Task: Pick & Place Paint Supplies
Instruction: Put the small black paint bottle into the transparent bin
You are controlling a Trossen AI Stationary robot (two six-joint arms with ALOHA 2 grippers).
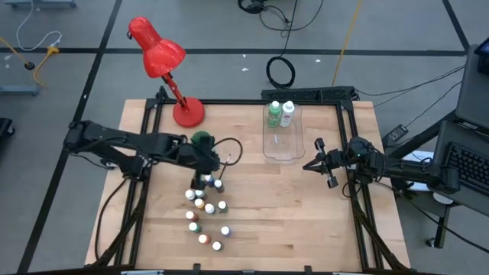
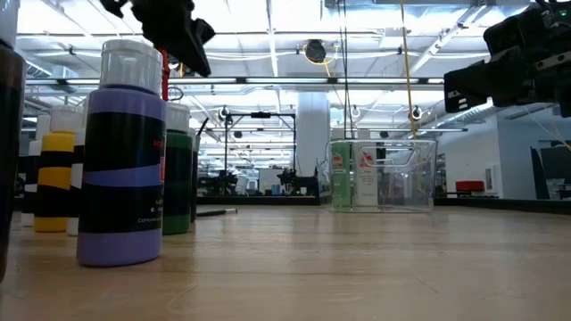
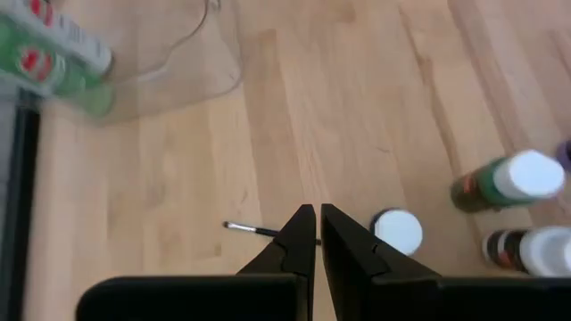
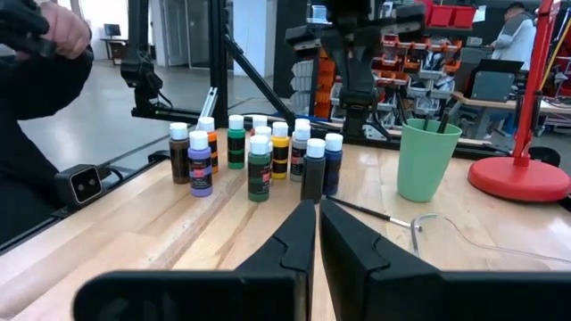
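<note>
1. The high view looks steeply down from well above, taking in the whole wooden table [image 1: 306,221], both arms and the floor around them.
2. The low view sits at table-top level, very near a purple paint bottle [image 2: 121,156], and faces level across the table to the clear plastic bin [image 2: 384,174] and the hall behind.
3. The left wrist view looks steeply down on the tabletop from close, past its own fingers [image 3: 290,254].
4. The right wrist view faces level across the table toward the cluster of small paint bottles [image 4: 259,152], the green cup [image 4: 426,160] and a red lamp base [image 4: 522,176]; the high view shares these.
</note>
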